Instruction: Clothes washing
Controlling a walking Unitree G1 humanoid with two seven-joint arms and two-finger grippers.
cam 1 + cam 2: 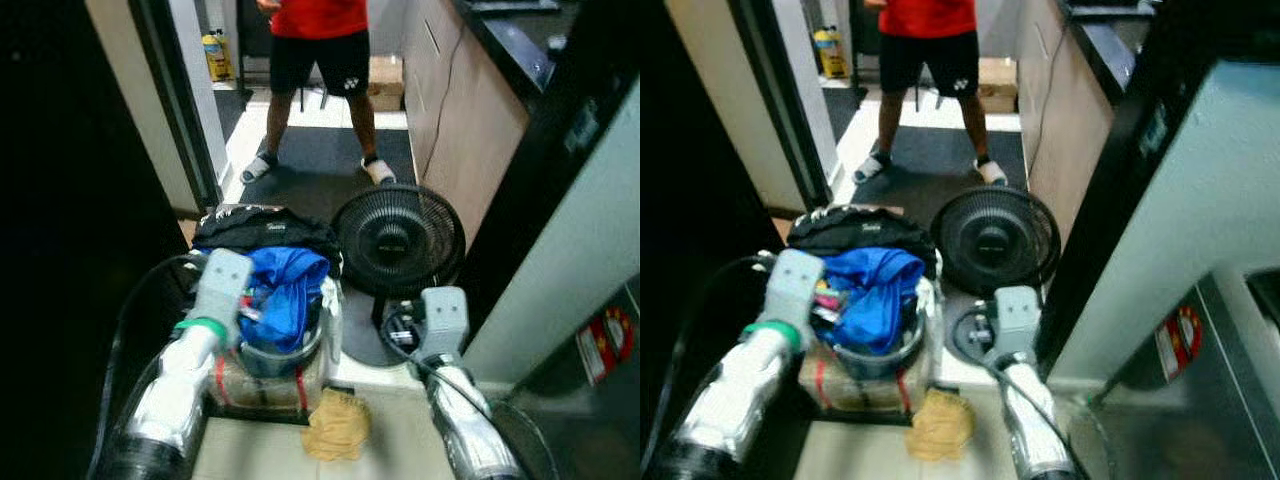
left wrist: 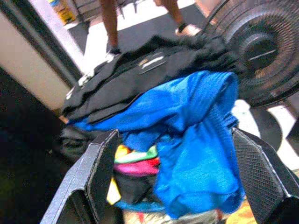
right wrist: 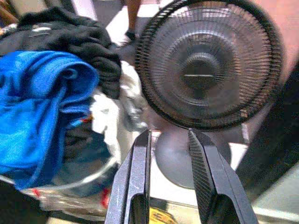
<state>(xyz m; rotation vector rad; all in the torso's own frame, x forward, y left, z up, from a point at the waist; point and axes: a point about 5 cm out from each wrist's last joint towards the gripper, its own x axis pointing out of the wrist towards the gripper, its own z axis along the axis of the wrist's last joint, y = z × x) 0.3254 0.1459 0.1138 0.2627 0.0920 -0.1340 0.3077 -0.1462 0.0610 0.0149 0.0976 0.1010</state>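
Left gripper (image 2: pixel 175 172): fingers wide apart over blue shirt (image 2: pixel 196 135) heaped in the basket (image 1: pixel 285 355).
Right gripper (image 3: pixel 170 172): narrow gap, facing the fan (image 3: pixel 208 65).
Head view: person (image 1: pixel 320 60) standing beyond.

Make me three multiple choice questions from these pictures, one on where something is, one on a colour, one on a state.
1. Where is the black fan relative to the laundry basket?
A. on the robot's right of it
B. on the robot's left of it
C. inside it

2. What colour is the top garment in the pile?
A. white
B. blue
C. orange

3. How do the left gripper's jaws stand?
A. shut on the garment
B. shut on nothing
C. open wide

Answers: 1 A, the fan stands beside the basket toward the right arm. 2 B, blue cloth drapes over the pile. 3 C, the jaws stand far apart either side of the cloth.
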